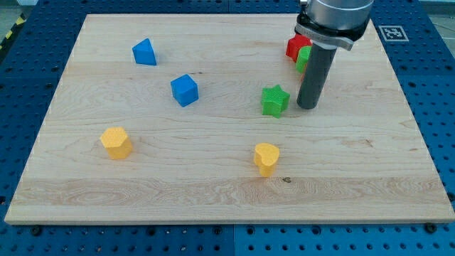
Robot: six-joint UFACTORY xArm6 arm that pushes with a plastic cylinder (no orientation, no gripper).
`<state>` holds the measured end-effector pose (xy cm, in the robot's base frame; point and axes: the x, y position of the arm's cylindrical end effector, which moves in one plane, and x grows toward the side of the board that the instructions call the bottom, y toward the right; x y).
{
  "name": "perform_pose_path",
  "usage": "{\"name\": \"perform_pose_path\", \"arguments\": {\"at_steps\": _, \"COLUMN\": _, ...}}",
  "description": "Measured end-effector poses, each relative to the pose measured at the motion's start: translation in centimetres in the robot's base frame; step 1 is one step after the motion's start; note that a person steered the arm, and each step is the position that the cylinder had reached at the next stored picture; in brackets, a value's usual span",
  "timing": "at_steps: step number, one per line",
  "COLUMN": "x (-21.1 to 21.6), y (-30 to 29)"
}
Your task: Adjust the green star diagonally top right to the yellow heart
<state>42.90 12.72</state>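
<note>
Camera view: our tip [308,107] stands just at 3 o'clock of the green star [274,100].
We grasp nothing, having only a bare rod. The green star lies at about 12 o'clock of the yellow heart [266,158], well apart; a red block [294,48] and another green block [303,58] sit behind our rod.

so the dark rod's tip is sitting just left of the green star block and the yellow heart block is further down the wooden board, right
Not quite. The camera view shows my tip just to the view's right of the green star block, not its left, close beside it. The rest holds: the yellow heart block lies further down the wooden board, toward the view's bottom.
</note>
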Motion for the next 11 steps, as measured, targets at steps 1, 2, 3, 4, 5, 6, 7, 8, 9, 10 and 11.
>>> {"name": "perform_pose_path", "arguments": {"at_steps": 1, "x": -1.3, "y": 0.0}}
{"name": "perform_pose_path", "arguments": {"at_steps": 2, "x": -2.2, "y": -0.1}}
{"name": "perform_pose_path", "arguments": {"at_steps": 3, "x": -3.3, "y": -0.7}}
{"name": "perform_pose_path", "arguments": {"at_steps": 4, "x": -3.7, "y": -2.2}}
{"name": "perform_pose_path", "arguments": {"at_steps": 5, "x": -3.7, "y": -4.5}}
{"name": "perform_pose_path", "arguments": {"at_steps": 6, "x": -2.7, "y": -5.6}}
{"name": "perform_pose_path", "arguments": {"at_steps": 7, "x": -1.5, "y": -6.9}}
{"name": "perform_pose_path", "arguments": {"at_steps": 8, "x": -1.0, "y": -7.8}}
{"name": "perform_pose_path", "arguments": {"at_steps": 9, "x": 1.1, "y": -8.7}}
{"name": "perform_pose_path", "arguments": {"at_steps": 10, "x": 2.3, "y": -9.3}}
{"name": "perform_pose_path", "arguments": {"at_steps": 11, "x": 4.2, "y": -9.3}}
